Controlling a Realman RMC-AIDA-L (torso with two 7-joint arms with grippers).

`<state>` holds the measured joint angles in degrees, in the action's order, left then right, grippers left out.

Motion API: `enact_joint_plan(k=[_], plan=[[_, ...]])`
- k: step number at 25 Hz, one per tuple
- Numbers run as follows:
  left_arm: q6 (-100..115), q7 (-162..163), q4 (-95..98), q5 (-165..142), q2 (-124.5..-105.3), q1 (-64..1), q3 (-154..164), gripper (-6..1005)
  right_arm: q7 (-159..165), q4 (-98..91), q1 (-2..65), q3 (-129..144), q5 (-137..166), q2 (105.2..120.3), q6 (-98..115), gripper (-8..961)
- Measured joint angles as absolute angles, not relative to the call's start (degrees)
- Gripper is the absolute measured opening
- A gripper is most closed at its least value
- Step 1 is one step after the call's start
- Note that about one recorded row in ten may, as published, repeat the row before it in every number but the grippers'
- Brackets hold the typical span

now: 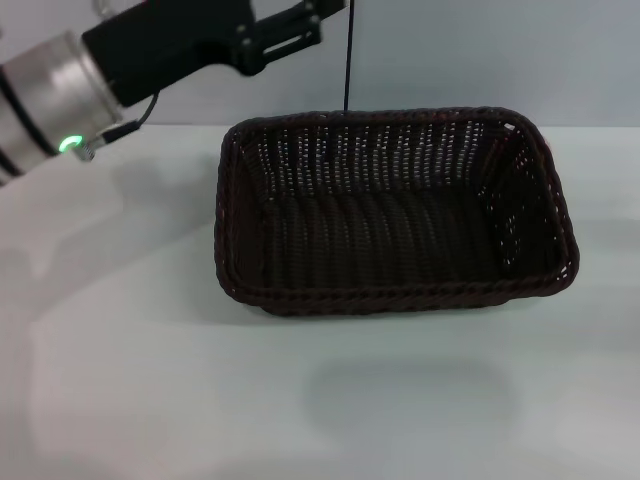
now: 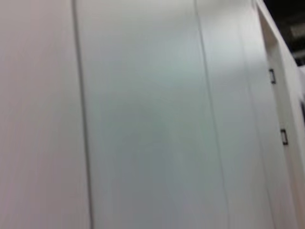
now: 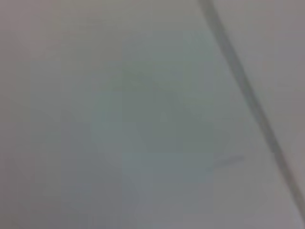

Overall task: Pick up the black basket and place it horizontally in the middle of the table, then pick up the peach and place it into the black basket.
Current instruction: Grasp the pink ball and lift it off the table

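Basket point(image 1: 395, 215) sits lengthwise across the middle of the table point(image 1: 120, 380), upright and empty, while the left tool point(image 1: 300, 30) hangs above its far-left corner, grip unreadable.

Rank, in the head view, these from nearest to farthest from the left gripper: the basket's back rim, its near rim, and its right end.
Measured from the left gripper, raised at the top of the view behind the black basket:
1. Back rim, just below the gripper.
2. Right end, off toward the robot's right.
3. Near rim, the side facing the robot.
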<state>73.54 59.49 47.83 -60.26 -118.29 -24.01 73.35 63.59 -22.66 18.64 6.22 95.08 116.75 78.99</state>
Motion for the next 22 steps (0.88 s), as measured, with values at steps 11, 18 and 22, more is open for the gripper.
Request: enact_joint_plan(k=[11,18,22], plan=[[76.3,57.0,42.1,-54.9,-118.45,-21.7,73.5,797,77.2,-27.0,27.7,15.3,114.2,112.34,74.5,603],[76.9,56.4,40.7,-54.1,-118.59,-22.0,73.7,797,76.2,-26.8,31.9,22.2,115.1,115.23,65.2,603],[77.4,56.4,40.1,-53.8,-118.66,-22.2,73.6,797,74.6,-26.2,33.7,25.2,115.0,117.32,59.0,603]])
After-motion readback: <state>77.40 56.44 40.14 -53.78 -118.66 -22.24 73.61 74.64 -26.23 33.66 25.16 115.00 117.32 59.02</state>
